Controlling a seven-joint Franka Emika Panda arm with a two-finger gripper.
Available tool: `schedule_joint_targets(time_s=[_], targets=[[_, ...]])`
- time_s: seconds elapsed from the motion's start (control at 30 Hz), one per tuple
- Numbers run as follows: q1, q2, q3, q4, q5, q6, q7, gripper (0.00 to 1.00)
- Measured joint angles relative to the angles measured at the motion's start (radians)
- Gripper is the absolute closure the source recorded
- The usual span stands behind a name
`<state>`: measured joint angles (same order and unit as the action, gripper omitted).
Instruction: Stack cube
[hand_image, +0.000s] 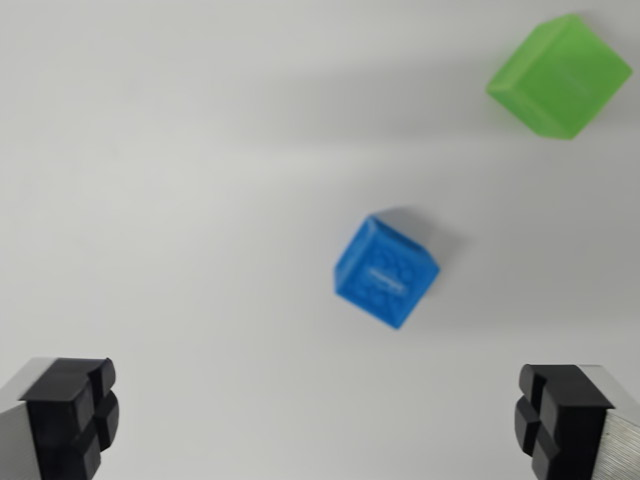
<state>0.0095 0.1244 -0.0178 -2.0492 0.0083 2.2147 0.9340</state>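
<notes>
From above the table, the claw hangs with its two fingers spread wide, one at each lower corner of the wrist view. The finger on the wrist view's left shows a black ribbed pad on a grey metal body; its partner on the wrist view's right looks the same. Between them there is only bare white table. Nothing is pinched, and neither pad touches either block.

The blue cube sits on the table near the middle of the picture, a little toward the wrist view's right and above the line between the fingertips. It is turned so that its corners point roughly up and down in the frame, like a diamond, and its top face carries some raised pattern that is too blurred to read. It lies clear of both fingers, closer to the right-hand one than to the left.

The green cube rests in the upper right corner of the view, also rotated, well apart from the blue one and from the claw. It is somewhat translucent and casts a soft shadow on the table. The whole picture is slightly blurred.
</notes>
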Motion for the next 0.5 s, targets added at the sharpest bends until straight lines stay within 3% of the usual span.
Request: schedule_joint_targets(time_s=[0.5], targets=[[0.000,0.018,-0.016,-0.102,0.000,0.106,0.139,0.00]])
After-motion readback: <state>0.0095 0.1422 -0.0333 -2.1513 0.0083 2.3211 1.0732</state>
